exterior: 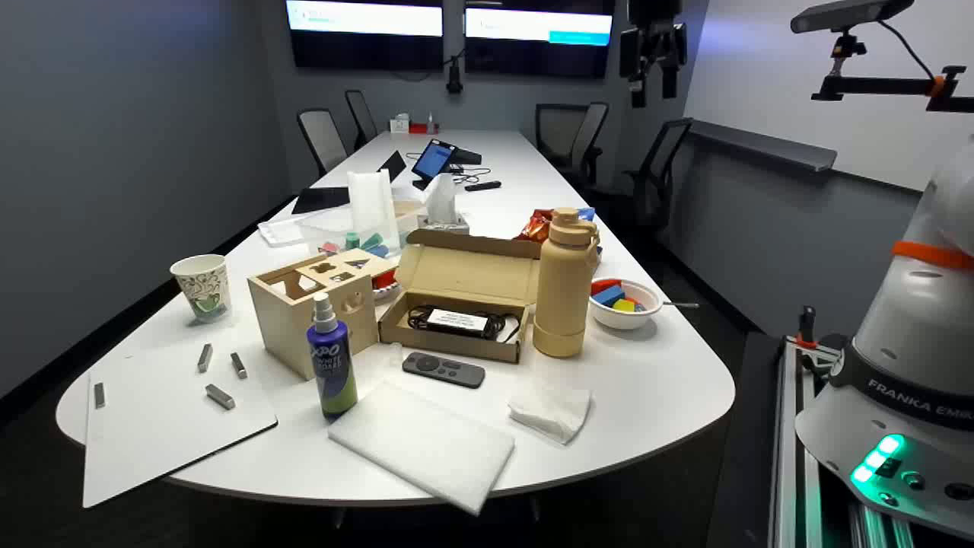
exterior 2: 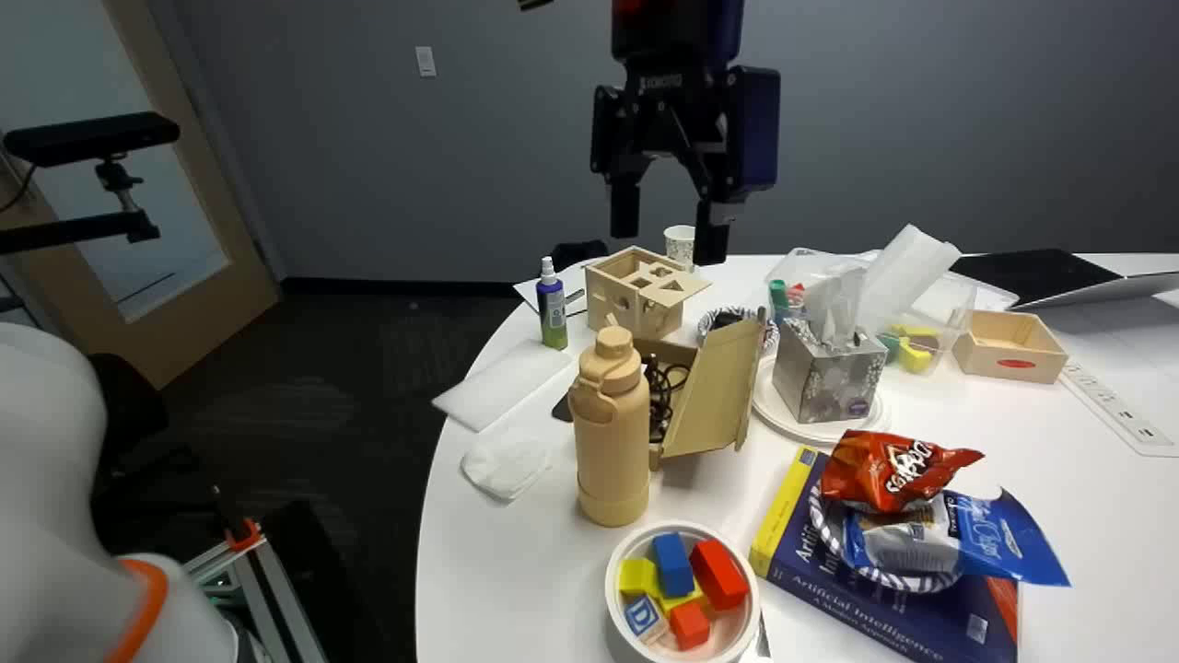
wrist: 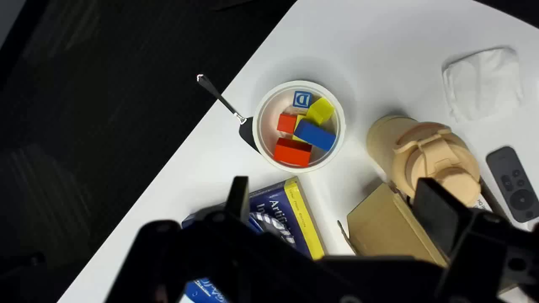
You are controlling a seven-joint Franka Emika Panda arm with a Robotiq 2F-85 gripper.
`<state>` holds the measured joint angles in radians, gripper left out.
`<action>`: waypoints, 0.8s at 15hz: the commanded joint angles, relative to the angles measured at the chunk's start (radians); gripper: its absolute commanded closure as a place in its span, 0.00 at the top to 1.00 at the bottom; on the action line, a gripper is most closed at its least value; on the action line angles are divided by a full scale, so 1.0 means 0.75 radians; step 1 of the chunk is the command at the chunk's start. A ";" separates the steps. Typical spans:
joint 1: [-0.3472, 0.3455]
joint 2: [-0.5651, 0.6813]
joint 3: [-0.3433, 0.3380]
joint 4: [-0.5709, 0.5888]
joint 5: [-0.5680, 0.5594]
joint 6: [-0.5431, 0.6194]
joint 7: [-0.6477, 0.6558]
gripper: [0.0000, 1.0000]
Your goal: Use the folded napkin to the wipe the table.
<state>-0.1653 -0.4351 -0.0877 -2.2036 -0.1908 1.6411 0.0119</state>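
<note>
The folded napkin (exterior: 549, 413) lies on the table (exterior: 654, 396) near the tan bottle (exterior: 560, 297) (jaws spread wide, well above)

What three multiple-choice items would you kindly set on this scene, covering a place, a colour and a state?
1. Where is the folded napkin?
A) In the white bowl; B) On the table; C) On the tissue box

2. What colour is the tall bottle?
A) Green; B) Black; C) Tan

3. How does the gripper stand?
A) Open, holding nothing; B) Shut on the folded napkin; C) Shut and empty

1 B: all three views show it lying there.
2 C: its body is tan in all three views.
3 A: in an exterior view its fingers stand apart, gripping nothing.
</note>
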 commanded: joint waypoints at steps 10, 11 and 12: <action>0.045 0.015 -0.002 -0.035 0.058 0.026 0.028 1.00; 0.062 0.006 0.002 -0.059 0.089 0.034 0.024 1.00; 0.078 -0.008 0.016 -0.092 0.118 0.046 0.037 1.00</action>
<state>-0.1409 -0.4192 -0.0853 -2.2195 -0.1560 1.6473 0.0164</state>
